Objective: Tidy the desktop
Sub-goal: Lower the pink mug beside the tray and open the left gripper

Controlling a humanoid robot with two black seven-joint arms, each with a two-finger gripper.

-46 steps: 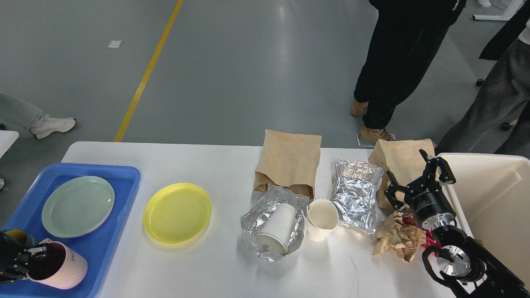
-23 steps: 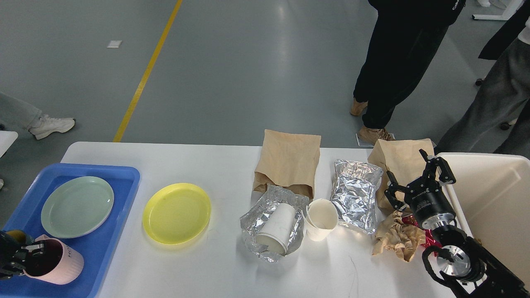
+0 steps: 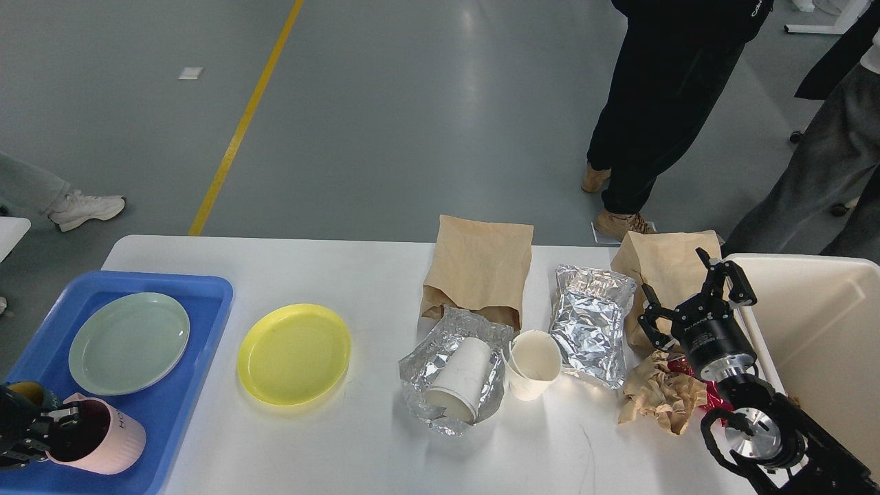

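Filling the lower half of the head view, the desktop [image 3: 385, 268] is a wide white tabletop with rounded corners, a few faint dark scratches near its front edge. At its left end sits a blue tray [image 3: 206, 323] holding a pale green plate [image 3: 129, 342] and, at the near corner, a pink mug [image 3: 103, 438]. The left gripper [image 3: 41, 436] is at that mug's rim, one finger inside the mouth, closed on it. Just right of the tray a yellow plate [image 3: 294, 353] lies flat on the bare surface. Toward the middle, a brown paper bag [image 3: 480, 268] lies flat; in front of it a white paper cup [image 3: 459, 379] rests on its side in crumpled foil [image 3: 419, 371], and a second paper cup [image 3: 533, 364] stands upright beside it. Further right are a silver foil pouch [image 3: 591, 323], another brown bag [image 3: 663, 265] and crumpled brown paper [image 3: 660, 395]. The right gripper [image 3: 698, 299] hangs above that second bag, fingers spread wide and empty. A cream bin [image 3: 818, 323] stands at the table's right end. Beyond the table is a grey floor [image 3: 412, 117] with a yellow line [image 3: 244, 124]; people's legs [image 3: 653, 117] stand at the far right.
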